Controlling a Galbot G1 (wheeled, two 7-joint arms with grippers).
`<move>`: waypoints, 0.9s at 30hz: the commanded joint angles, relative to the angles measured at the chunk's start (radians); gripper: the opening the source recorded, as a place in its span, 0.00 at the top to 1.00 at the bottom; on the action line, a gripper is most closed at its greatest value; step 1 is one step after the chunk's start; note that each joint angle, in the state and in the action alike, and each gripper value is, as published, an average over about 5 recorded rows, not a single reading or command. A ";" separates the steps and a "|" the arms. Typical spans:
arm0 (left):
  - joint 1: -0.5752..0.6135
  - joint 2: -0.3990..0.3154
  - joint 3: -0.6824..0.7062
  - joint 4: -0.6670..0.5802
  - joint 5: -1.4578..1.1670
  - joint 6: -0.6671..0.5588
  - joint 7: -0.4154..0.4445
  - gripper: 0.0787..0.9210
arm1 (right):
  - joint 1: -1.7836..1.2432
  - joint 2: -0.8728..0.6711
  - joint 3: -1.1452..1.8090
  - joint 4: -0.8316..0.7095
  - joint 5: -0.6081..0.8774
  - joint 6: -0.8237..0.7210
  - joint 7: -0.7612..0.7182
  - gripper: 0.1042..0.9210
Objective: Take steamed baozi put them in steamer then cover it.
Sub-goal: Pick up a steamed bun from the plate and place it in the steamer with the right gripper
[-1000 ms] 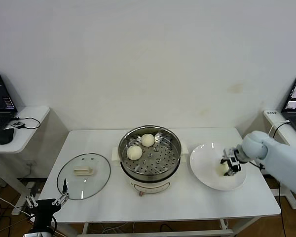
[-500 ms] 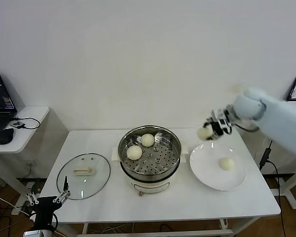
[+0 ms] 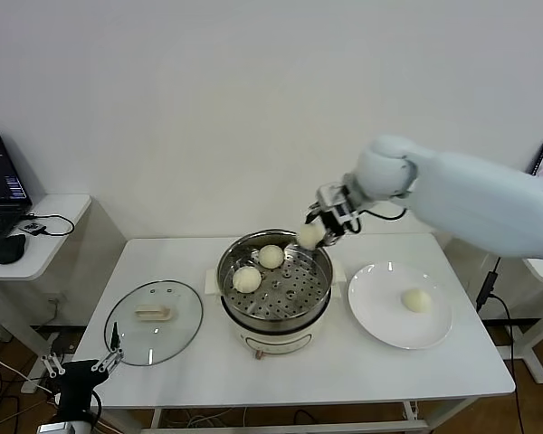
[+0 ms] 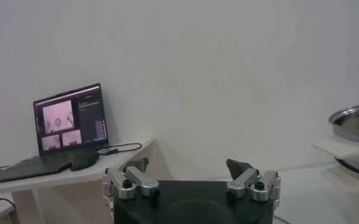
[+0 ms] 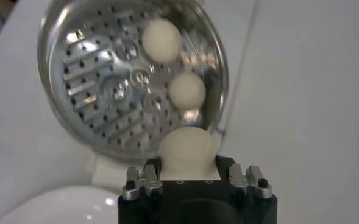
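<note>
white wall runs behind the white table [image 3: 281,375] we work at, with side desks and laptops off to both sides. on the table we see the steamer [image 3: 275,282] at the centre, its perforated tray holding two steamed baozi: one [image 3: 247,279] at about nine o'clock in the pot and another [image 3: 271,257] at about twelve o'clock. at three o'clock from the pot sits the white plate [image 3: 380,321], with a single bun [image 3: 417,300] lying on it. at nine o'clock from the pot the cover [image 3: 154,322] lies flat on the table, handle up, well apart from the pot. compared with half a second ago, our right gripper [image 3: 319,226] has travelled from above the plate's far edge across to the pot, and a second ago it was down on the plate, where two buns lay. it is clamped on a third bun [image 3: 309,235], which bulges between the fingers in the right wrist view [image 5: 188,152]; that bun hangs in the air over the pot's rim at about one o'clock, not touching the tray. our left gripper [image 3: 80,372] waits raised at the table's near left corner, at seven o'clock from the cover, jaws spread wide and holding nothing.
</note>
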 commanded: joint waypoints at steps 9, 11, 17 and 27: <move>-0.004 -0.006 -0.012 0.020 -0.008 -0.003 -0.001 0.12 | -0.075 0.173 -0.091 -0.017 -0.169 0.304 -0.025 0.42; -0.005 -0.007 -0.013 0.023 -0.010 -0.003 -0.002 0.12 | -0.081 0.181 -0.094 -0.021 -0.193 0.330 -0.023 0.42; -0.004 -0.009 -0.015 0.023 -0.012 -0.004 -0.002 0.12 | -0.090 0.197 -0.093 -0.029 -0.232 0.378 -0.021 0.41; -0.001 -0.014 -0.014 0.022 -0.011 -0.005 -0.003 0.12 | -0.095 0.172 -0.096 -0.008 -0.252 0.410 -0.037 0.41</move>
